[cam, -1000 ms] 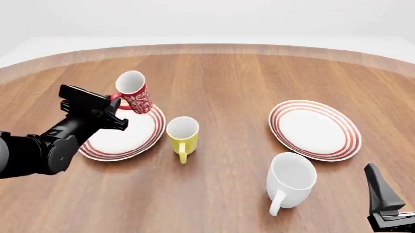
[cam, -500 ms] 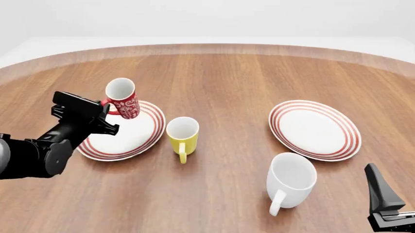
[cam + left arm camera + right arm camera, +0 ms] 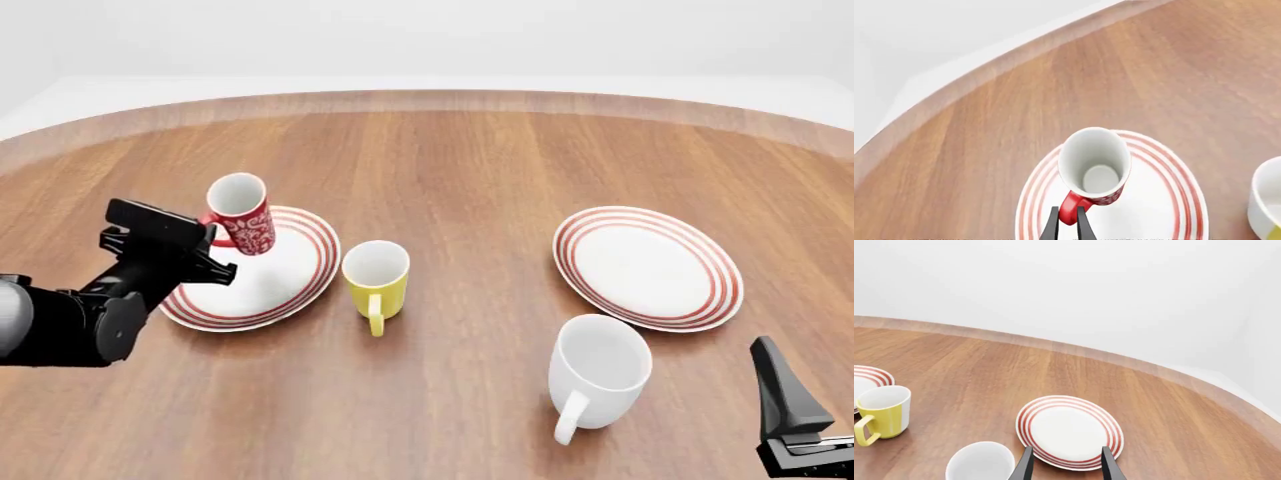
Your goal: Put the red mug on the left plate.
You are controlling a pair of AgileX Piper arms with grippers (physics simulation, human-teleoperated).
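The red mug (image 3: 240,213), red with a white floral pattern and a white inside, is held tilted over the far left part of the left plate (image 3: 280,285). I cannot tell whether it rests on the plate or hangs just above it. My left gripper (image 3: 214,236) is shut on its red handle. In the left wrist view the fingers (image 3: 1054,226) pinch the handle below the mug (image 3: 1094,162), with the ringed plate (image 3: 1167,200) under it. My right gripper (image 3: 782,398) is open and empty at the near right; its gap (image 3: 1064,465) shows in the right wrist view.
A yellow mug (image 3: 375,272) stands just right of the left plate, handle toward me. A larger white mug (image 3: 599,368) stands at the near right. The second ringed plate (image 3: 647,266) lies beyond it. The table's curved far edge (image 3: 427,98) runs across the back.
The left gripper has carried the red mug left and down, from tilted above the plate's far edge to still tilted but lower over the plate. The right arm has not moved.
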